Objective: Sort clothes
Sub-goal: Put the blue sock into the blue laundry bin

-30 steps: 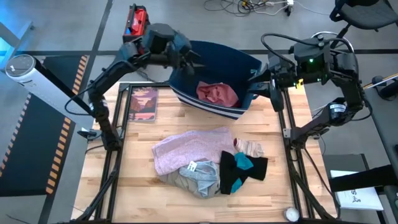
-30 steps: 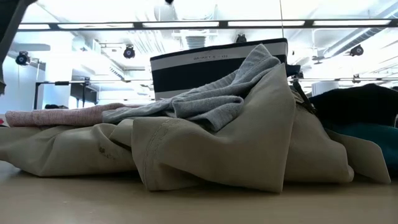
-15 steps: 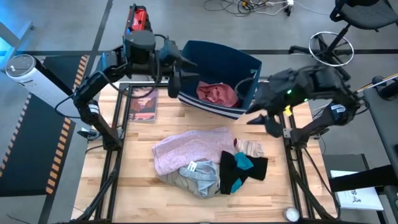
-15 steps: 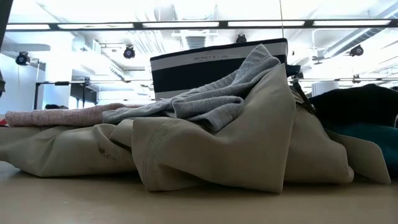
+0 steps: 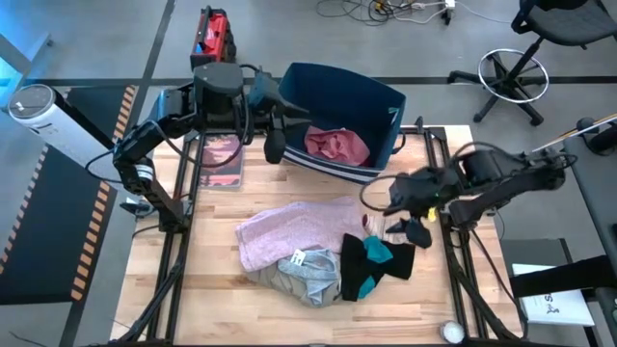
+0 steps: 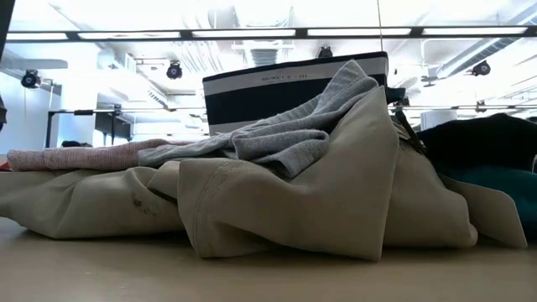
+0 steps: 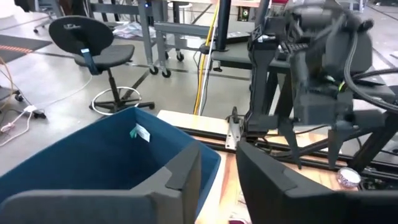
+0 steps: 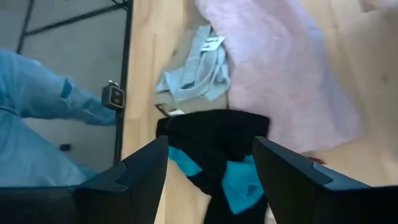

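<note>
The clothes lie heaped at mid-table: a pale pink garment [image 5: 289,231], a grey-beige one [image 5: 304,275] [image 6: 294,201] and a black and teal one [image 5: 374,260] [image 8: 217,146]. Striped socks [image 5: 386,229] lie beside them. A salmon-pink garment [image 5: 337,145] rests inside the navy bin [image 5: 381,96]. My right gripper [image 5: 407,224] [image 8: 211,168] hovers open, slanting down over the socks and the black and teal garment. My left gripper [image 5: 275,130] [image 7: 219,180] stands high by the bin's left wall, its fingers a narrow gap apart with nothing between them.
A pink-covered book [image 5: 224,159] lies at the table's far left, below my left arm. The bin [image 7: 112,168] stands at the far edge. A small round object [image 5: 451,331] sits at the near right corner. Bare wood shows along the near edge and the left side.
My left gripper has shifted a little toward the near edge and now stands outside the bin's left wall. My right gripper has swung down from beside the bin's right side toward the near edge, tipping downward over the socks and the black garment. The clothes have not moved.
</note>
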`<state>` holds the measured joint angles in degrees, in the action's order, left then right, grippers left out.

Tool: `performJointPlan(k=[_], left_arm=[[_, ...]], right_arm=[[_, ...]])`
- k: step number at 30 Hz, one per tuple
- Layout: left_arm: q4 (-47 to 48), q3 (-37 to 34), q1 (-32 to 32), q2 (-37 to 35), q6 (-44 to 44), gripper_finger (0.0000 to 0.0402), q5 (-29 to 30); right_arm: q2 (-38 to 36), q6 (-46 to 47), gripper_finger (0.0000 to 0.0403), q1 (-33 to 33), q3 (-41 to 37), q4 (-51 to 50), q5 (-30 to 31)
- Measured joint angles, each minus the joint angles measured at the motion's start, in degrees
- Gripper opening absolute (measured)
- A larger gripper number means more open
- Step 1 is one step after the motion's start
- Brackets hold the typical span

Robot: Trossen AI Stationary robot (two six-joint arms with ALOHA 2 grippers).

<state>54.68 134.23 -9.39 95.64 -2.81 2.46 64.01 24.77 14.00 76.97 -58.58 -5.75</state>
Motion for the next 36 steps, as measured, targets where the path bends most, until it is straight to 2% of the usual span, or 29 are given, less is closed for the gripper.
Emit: performJointPlan(k=[8,12,17,23,29,33,36], left_arm=[[0.48,0.0,0.37,-0.64,-0.14,0.0005,-0.23],[0.46,0.0,0.37,-1.21,-0.94,0.0007,-0.35],[1.18,0.0,0.37,-1.29,-0.96,0.0001,-0.35],[3.91,0.0,0.37,-1.4,-1.8,0.0,-0.37],[4.19,0.0,0.37,-1.4,-2.45,0.0,-0.4],[4.29,-0.02,0.37,-1.52,-2.87,0.0,-0.44],[4.26,-0.02,0.37,-1.81,-2.88,0.0,-0.46]], right_arm=[[-3.17,10.77,0.0225,6.53,-20.58,10.76,2.22],[-2.71,14.1,0.0232,7.78,-26.85,18.82,5.58],[-0.52,16.93,0.0245,7.69,-32.82,23.6,7.48],[5.43,20.73,0.0251,7.41,-37.85,26.31,7.91],[11.94,22.26,0.0235,7.34,-38.52,30.72,8.9],[17.07,22.69,0.0206,6.8,-38.47,33.8,8.86],[20.58,24.91,0.0158,6.29,-37.74,34.03,8.88]])
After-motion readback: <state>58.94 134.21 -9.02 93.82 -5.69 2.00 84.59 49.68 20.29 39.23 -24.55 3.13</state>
